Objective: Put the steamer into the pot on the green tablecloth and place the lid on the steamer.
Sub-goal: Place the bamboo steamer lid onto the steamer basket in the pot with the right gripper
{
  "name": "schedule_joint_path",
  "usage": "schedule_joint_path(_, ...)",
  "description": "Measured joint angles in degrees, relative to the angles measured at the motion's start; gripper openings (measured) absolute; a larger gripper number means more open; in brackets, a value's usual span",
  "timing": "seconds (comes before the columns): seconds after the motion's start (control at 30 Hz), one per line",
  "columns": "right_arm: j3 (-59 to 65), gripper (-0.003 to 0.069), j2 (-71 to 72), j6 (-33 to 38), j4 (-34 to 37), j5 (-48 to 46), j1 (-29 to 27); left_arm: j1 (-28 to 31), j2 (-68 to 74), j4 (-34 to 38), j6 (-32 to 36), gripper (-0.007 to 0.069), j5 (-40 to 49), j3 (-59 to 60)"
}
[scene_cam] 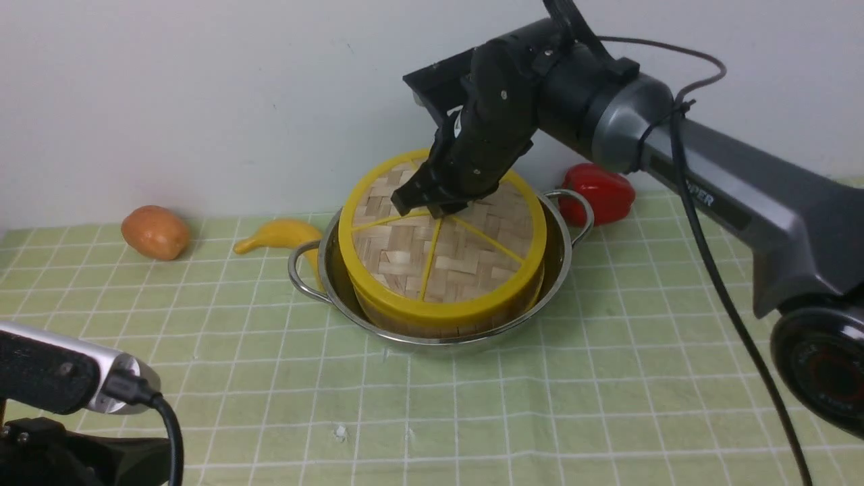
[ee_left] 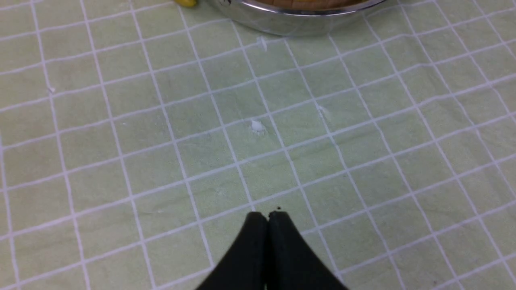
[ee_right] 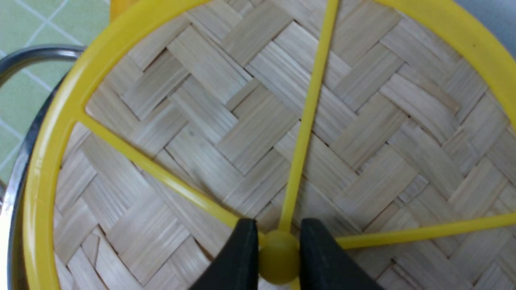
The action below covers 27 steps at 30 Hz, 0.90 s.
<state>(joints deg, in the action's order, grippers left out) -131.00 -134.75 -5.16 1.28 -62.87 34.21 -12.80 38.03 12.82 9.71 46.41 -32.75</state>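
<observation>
The right gripper (ee_right: pixel 278 226) has its two black jaws clamped on the small yellow knob (ee_right: pixel 278 257), one on each side with no gap showing in the right wrist view. That knob is the hub of the lid (scene_cam: pixel 439 250), and the yellow spokes run out from it across the woven bamboo to the yellow rim. The thing to be handled therefore lies directly between and beneath the jaws, not off to any side. Being round, the lid has no long axis to line up.

In the front view the lid sits in the centre of the frame on top of the steamer (scene_cam: pixel 432 327), whose bamboo wall shows just below the lid's near rim. The steamer stands inside the pot (scene_cam: pixel 565 251), and the pot rests on the green tablecloth (scene_cam: pixel 607 378). The gripper hides the far edge of the lid, so I can't say whether it is seated all the way round.

The left gripper (ee_left: pixel 268 215) is at the lower left of the front view, well apart from the pot, with its jaws pressed together over bare cloth and holding nothing.

To my eye the right arm is the only one placed to act. The move seems to hinge on the jaws parting from the knob and rising straight up, so the lid isn't dragged sideways.
</observation>
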Motion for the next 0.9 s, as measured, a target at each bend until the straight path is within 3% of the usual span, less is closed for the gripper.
schedule_joint_path(0.4, 0.00, 0.0143, -0.84, 0.96, -0.60, 4.58, 0.00, 0.00, 0.00, 0.00, 0.02, -0.0018, 0.00, 0.00)
schedule_joint_path(0.9, -0.37, 0.0143, -1.78, 0.96, -1.28, 2.34, 0.06, 0.00, 0.00, 0.00, 0.02, -0.0012, 0.00, 0.00)
